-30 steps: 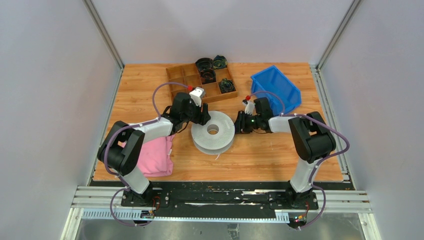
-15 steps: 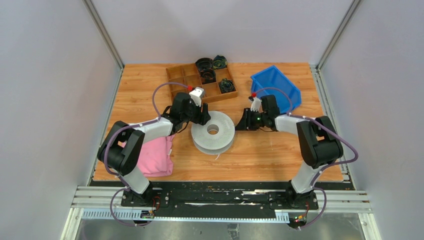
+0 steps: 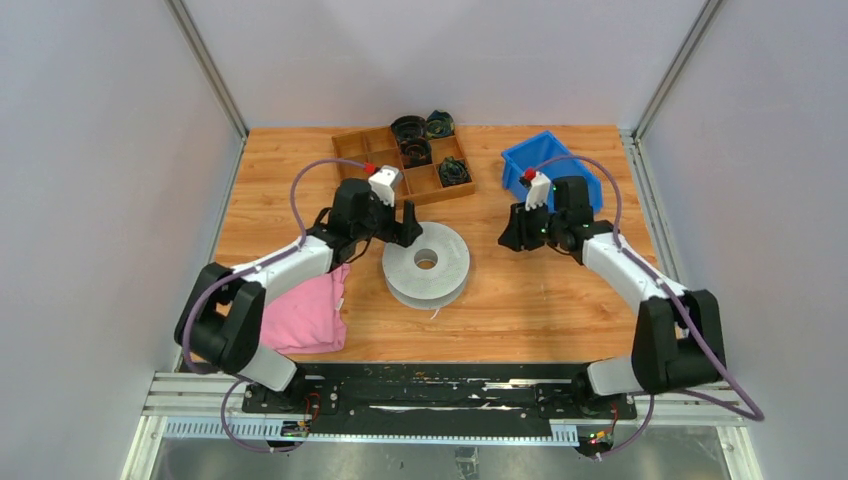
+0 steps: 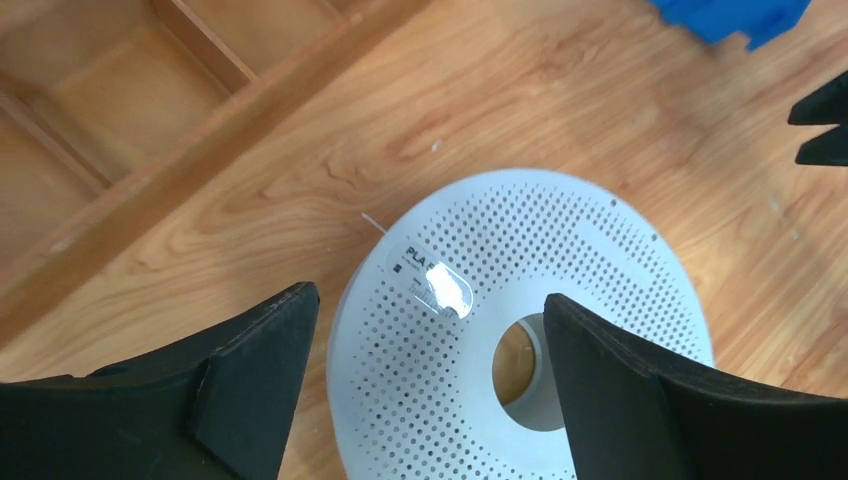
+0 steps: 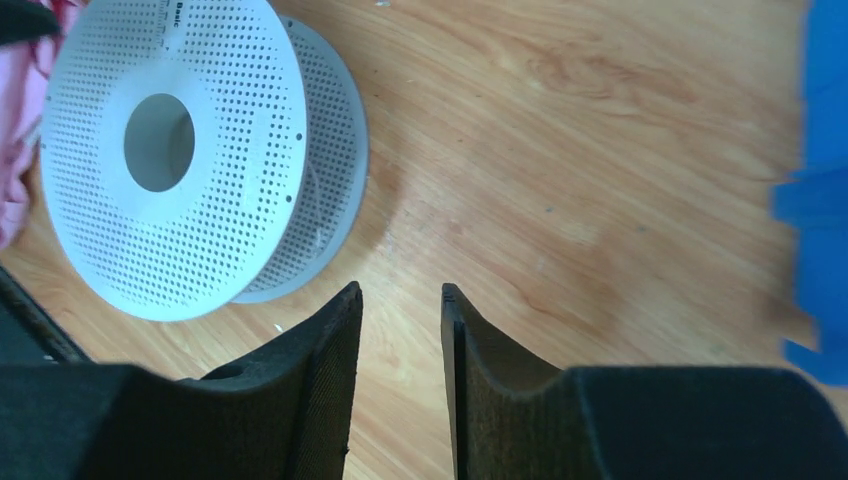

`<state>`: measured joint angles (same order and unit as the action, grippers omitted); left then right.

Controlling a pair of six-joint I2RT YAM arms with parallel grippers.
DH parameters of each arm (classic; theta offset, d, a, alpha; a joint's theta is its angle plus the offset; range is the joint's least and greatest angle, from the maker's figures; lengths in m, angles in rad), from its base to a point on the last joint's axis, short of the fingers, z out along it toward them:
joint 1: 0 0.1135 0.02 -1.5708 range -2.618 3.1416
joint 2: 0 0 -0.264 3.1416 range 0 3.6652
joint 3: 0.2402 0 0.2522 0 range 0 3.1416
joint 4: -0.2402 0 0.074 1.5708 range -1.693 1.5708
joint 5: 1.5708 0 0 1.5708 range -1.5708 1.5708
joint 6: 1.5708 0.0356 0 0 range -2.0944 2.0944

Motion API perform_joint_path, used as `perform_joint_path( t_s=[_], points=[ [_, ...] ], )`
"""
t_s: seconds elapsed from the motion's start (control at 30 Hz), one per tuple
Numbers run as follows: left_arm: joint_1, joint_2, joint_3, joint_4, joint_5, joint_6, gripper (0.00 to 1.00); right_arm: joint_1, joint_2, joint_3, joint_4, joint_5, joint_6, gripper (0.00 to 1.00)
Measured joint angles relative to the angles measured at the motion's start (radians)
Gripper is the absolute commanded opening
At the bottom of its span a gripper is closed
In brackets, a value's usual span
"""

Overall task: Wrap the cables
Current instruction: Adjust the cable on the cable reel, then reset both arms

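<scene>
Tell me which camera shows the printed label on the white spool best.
Left wrist. The label lies face-up on the perforated white spool, close enough to read "PLA", though glare covers part. Right wrist catches only the word "Basic" at its top edge. Top external shows the whole spool, too small for any label.

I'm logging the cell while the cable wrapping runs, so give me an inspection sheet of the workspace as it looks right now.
Surface: wooden table, no spills seen.
Job's things: a thin pale strand pokes out at the rim of the white perforated spool, which lies flat mid-table.
Clutter: pink cloth at the left; blue bin at the back right; wooden tray at the back, with dark coiled bundles in some compartments.
Grippers: left tool open above the spool, empty; right tool open over bare wood, empty.
Cables: purple hoses loop off both arms, away from the spool.
Surroundings: grey walls on three sides.
</scene>
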<state>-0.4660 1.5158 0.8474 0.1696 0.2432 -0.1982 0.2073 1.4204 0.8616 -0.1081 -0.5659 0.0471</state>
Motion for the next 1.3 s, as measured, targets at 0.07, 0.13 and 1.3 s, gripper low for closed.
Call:
perform_joint_path(
  t_s=[0.07, 0.13, 1.3],
  points=[
    [0.013, -0.04, 0.011, -0.018, -0.003, 0.002, 0.95, -0.003, -0.05, 0.026, -0.071, 0.048, -0.058, 0.44],
    [0.035, -0.084, 0.028, -0.038, -0.013, 0.008, 0.99, -0.013, -0.1, 0.064, -0.139, 0.101, -0.111, 0.48],
    [0.275, -0.794, -0.144, -0.225, -0.322, 0.303, 0.99, -0.153, -0.69, 0.006, -0.24, 0.492, -0.335, 0.72]
  ],
)
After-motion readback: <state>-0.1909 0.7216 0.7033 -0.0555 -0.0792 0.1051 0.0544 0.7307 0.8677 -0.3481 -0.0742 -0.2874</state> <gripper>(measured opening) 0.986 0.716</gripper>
